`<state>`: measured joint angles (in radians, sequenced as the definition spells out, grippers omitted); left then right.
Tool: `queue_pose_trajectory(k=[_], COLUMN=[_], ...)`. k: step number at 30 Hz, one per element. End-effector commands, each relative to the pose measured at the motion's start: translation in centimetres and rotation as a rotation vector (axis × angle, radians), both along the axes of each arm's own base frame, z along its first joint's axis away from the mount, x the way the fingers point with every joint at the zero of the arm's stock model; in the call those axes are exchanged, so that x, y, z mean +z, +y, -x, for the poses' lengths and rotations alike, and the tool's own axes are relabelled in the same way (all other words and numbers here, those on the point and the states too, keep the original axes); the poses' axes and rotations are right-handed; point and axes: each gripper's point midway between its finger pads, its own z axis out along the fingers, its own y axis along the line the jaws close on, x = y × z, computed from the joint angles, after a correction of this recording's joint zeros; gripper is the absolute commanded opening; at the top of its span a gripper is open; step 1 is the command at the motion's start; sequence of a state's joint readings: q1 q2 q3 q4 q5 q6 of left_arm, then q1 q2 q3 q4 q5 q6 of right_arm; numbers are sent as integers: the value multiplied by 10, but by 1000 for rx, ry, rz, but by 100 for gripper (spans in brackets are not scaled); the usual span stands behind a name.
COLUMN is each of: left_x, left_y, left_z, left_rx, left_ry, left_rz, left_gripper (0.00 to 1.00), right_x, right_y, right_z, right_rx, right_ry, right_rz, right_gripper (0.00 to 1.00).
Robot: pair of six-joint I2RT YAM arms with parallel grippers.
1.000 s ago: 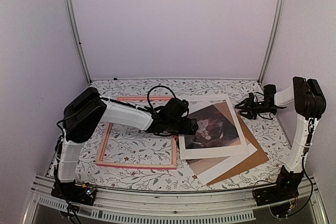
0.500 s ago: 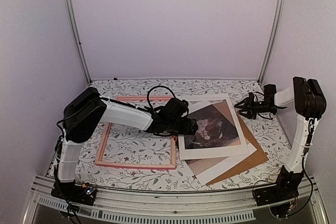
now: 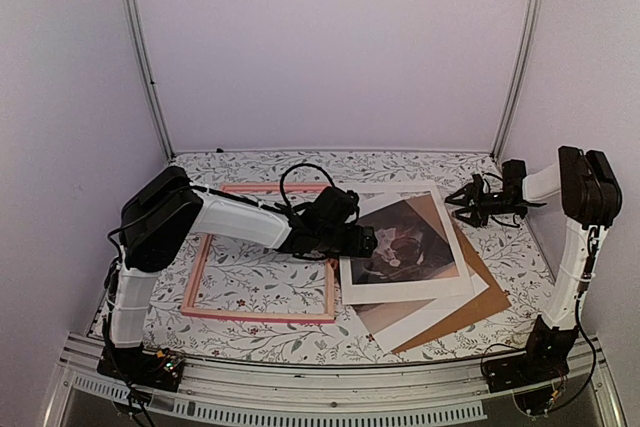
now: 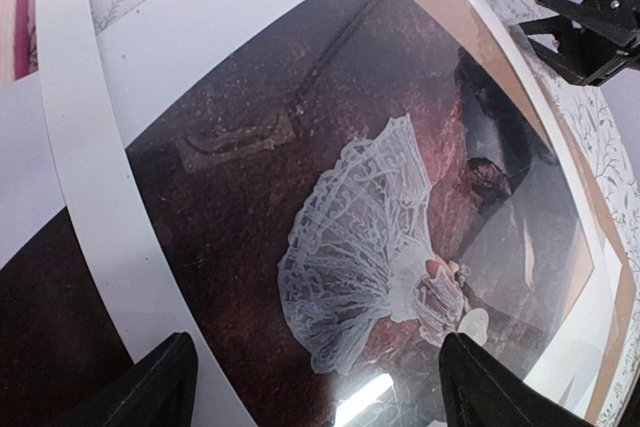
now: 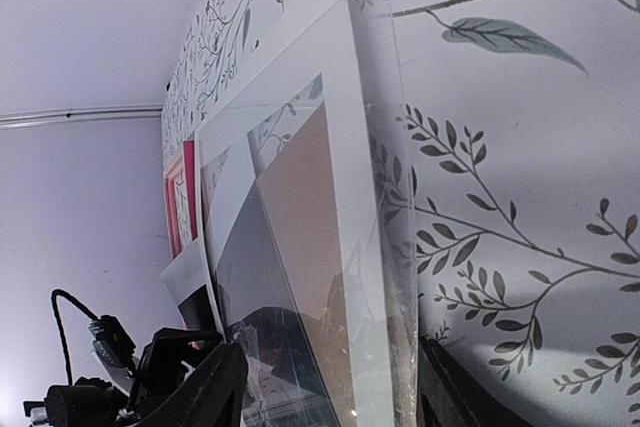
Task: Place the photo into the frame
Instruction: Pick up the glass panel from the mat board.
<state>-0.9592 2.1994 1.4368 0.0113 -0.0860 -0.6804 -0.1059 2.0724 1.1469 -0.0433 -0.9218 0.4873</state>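
Observation:
The photo (image 3: 408,240), a dark reddish scene with a white-dressed figure (image 4: 365,247), lies under a white mat (image 3: 440,282) and a clear sheet (image 5: 400,247), right of the pink frame (image 3: 262,315). The frame lies flat and holds nothing. My left gripper (image 3: 364,240) reaches over the frame's right rail and hovers open just above the photo's left part, its fingertips (image 4: 160,387) wide apart. My right gripper (image 3: 468,203) is at the pile's far right corner, open, with the edges of the clear sheet and mat between its fingers (image 5: 215,387).
A plain brown backing board (image 3: 478,307) lies under the pile and sticks out at the near right. A second white-edged print (image 3: 400,319) pokes out at the near side. The floral tablecloth (image 3: 300,342) covers the table, with walls on three sides.
The right gripper's fingers have spread wider around the pile's far right corner. The left arm and the pile have not moved.

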Motion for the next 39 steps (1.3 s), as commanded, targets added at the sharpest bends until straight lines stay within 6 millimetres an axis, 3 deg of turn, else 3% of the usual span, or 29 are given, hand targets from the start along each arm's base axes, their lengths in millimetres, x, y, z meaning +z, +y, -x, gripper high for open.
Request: queue_pose_trajectory(k=[1,7,13,30,39], left_x=[-37,-36,-35,-31,-27], left_y=[27,27,26,26,26], left_z=[12,13,12,13,14], left_rx=[1,0,2,6,4], left_ry=[91,91,90,87,84], left_rz=[-103,-103,-97,-75,-59], left_gripper=[86,86,86,86,86], right_x=[37,41,44,42,31], right_y=[7,10,15,26,35], right_z=[-8,-9,1,59,69], right_rx=[45,56,68,128,161], right_ry=[-115,-128,-102,-64,-43], right_rz=[-11,-31,-74,-70,-51], right_gripper=[62,64,58,43,36])
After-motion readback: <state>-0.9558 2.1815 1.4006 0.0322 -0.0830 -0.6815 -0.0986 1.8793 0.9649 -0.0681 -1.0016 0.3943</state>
